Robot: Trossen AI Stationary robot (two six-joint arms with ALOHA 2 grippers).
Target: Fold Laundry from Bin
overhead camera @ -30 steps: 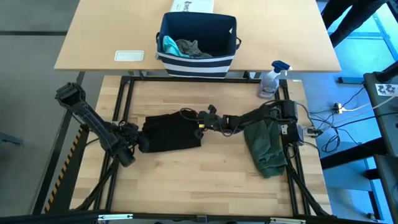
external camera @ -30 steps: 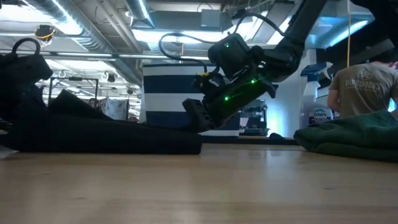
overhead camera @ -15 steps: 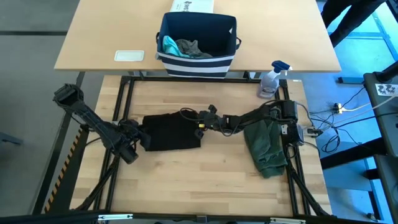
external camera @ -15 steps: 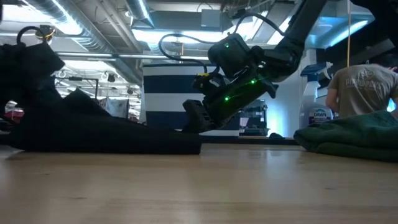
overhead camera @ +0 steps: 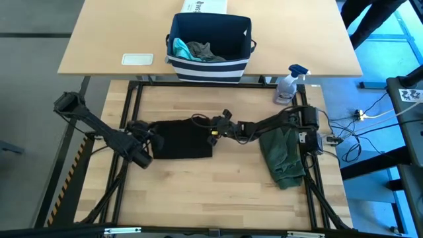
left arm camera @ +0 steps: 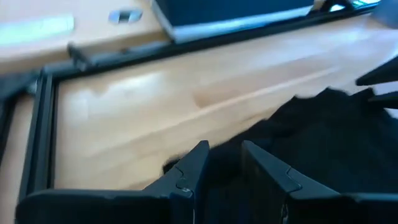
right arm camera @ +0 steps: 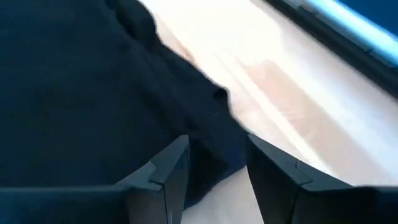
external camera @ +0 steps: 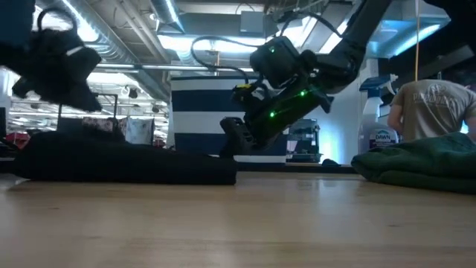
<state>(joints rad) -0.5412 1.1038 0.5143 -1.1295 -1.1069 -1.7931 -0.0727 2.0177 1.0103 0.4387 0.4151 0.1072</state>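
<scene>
Wood-slat table point(overhead camera: 218, 192) | flat black T-shirt point(overhead camera: 184, 140) | left gripper point(overhead camera: 151, 130), right gripper point(overhead camera: 213, 131): parted, empty

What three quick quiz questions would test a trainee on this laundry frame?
1. True or false: the black shirt lies folded on the table.
2. Which lies beside the right arm's base? A) green garment B) towel C) sock
3. What holds the unfolded laundry? The ____.

Key:
1. True; the left gripper and right gripper stand open at its two ends.
2. A
3. bin
</scene>
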